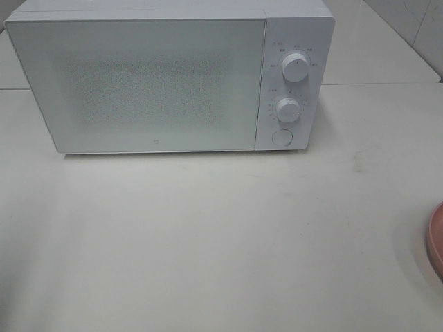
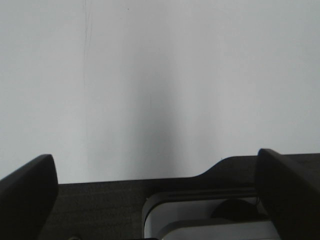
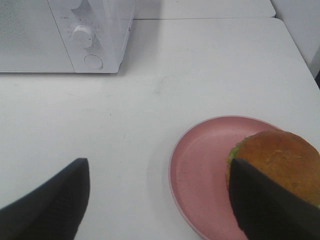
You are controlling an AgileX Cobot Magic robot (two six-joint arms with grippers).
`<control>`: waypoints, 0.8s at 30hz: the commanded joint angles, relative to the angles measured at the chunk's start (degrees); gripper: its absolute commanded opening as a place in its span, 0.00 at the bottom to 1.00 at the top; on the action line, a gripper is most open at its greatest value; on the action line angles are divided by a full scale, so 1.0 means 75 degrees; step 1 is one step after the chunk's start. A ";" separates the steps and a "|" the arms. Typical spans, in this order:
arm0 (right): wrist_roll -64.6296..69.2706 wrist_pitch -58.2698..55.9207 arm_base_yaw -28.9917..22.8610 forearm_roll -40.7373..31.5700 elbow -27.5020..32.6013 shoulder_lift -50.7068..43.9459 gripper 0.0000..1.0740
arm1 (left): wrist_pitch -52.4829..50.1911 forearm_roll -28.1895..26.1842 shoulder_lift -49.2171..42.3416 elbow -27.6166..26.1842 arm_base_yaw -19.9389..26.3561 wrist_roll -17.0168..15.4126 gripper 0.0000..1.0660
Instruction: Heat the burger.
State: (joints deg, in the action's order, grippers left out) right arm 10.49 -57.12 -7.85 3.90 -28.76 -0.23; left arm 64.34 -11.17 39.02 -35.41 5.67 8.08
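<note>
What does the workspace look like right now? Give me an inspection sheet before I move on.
Surface: white table, a few faint marks.
Job's things: burger on the pink plate, to the right of the microwave; microwave door shut.
Clutter: nothing seen.
Grippers: left claw open, holding nothing; right claw open above the plate, one finger in front of the burger, no grip visible.
Cables: nothing seen.
Surroundings: tiled wall at the far right.
</note>
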 commanded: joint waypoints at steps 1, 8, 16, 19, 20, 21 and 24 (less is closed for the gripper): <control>-0.0076 -0.0008 0.0031 0.0000 0.0015 -0.0214 0.70 | -0.0115 -0.0008 -0.0634 0.0244 0.0038 -0.0031 0.94; -0.0076 -0.0008 0.0031 0.0000 0.0015 -0.0214 0.70 | -0.0359 0.0107 -0.2506 0.0764 0.0038 -0.0183 0.94; -0.0076 -0.0008 0.0031 0.0000 0.0015 -0.0214 0.70 | -0.0367 0.0168 -0.3621 0.0764 0.0038 -0.0252 0.94; -0.0076 -0.0008 0.0031 0.0000 0.0015 -0.0214 0.70 | -0.0367 0.0168 -0.4202 0.0764 0.0038 -0.0237 0.94; -0.0076 -0.0008 0.0031 0.0000 0.0015 -0.0214 0.70 | -0.0367 0.0168 -0.4370 0.0764 0.0038 -0.0237 0.94; -0.0076 -0.0008 0.0031 0.0000 0.0015 -0.0214 0.70 | -0.0367 0.0168 -0.4370 0.0764 0.0038 -0.0237 0.94; -0.0076 -0.0008 0.0031 0.0000 0.0015 -0.0214 0.70 | -0.0367 0.0168 -0.4851 0.0764 0.0038 -0.0229 0.94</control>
State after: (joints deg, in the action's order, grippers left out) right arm 10.49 -57.12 -7.85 3.90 -28.76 -0.23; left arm 62.40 -9.68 3.61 -29.79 5.67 6.53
